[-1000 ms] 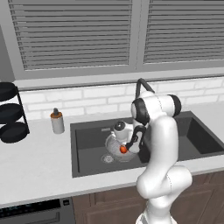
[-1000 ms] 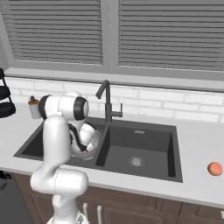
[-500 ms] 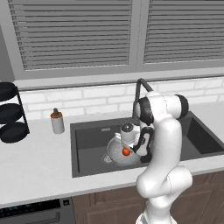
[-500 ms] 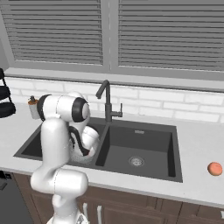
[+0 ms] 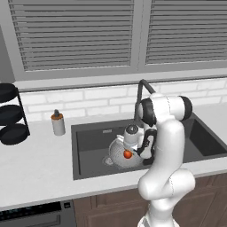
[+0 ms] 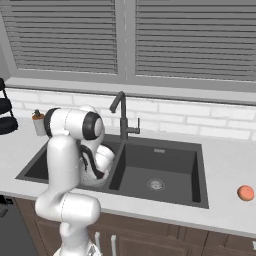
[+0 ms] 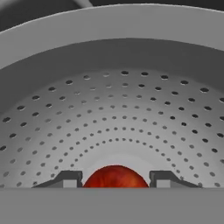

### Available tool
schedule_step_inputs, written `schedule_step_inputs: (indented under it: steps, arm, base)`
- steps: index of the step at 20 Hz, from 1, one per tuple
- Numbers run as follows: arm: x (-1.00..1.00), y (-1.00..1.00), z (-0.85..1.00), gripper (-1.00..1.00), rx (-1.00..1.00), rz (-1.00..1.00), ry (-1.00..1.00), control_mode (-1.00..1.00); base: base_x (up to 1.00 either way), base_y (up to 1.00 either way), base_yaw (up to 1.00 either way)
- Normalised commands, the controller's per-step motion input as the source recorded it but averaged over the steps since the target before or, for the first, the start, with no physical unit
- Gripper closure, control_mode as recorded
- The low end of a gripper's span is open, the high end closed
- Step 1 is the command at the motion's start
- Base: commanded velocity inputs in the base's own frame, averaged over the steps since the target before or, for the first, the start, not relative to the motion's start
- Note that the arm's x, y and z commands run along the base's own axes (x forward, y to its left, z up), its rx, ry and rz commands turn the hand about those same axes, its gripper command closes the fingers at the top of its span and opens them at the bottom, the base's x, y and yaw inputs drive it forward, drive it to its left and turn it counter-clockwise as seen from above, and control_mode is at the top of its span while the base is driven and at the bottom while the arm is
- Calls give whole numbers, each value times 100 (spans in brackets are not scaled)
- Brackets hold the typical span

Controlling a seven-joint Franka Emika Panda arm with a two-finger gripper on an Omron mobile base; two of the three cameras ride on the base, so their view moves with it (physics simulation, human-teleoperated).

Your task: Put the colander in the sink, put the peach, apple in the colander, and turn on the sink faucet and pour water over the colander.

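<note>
Red apple [image 7: 115, 176] sits clamped between my gripper [image 7: 115, 179] fingers, low inside the perforated metal colander [image 7: 113, 109]. I see the colander resting in the sink's [image 5: 88, 150] left basin; peach [image 6: 245, 193] on the table at right.

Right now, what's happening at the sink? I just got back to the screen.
The arm has reached down into the left basin of the sink, where the colander sits. The gripper hangs inside the colander with the apple between its fingertips; whether it grips the apple or has let go is unclear. The peach lies on the counter to the right of the sink. No water runs from the faucet.
</note>
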Motion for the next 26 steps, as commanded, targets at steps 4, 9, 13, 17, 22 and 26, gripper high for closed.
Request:
schedule_step_inputs:
  steps: [4,9,13,17,22,26]
  arm:
    - [-16,-75,5,100,0,22,0,-100]
    - [-22,-64,31,100,3,7,2,-100]
    - [0,-34,36,100,2,0,10,-100]
    - [0,-28,8,-100,0,0,11,-100]
    - [-2,-32,3,-100,0,0,5,-100]
    - [-24,-45,44,-100,0,6,0,-100]
  base:
    - [0,0,0]
    - [0,0,0]
    - [0,0,0]
    - [0,0,0]
    - [0,0,0]
    - [0,0,0]
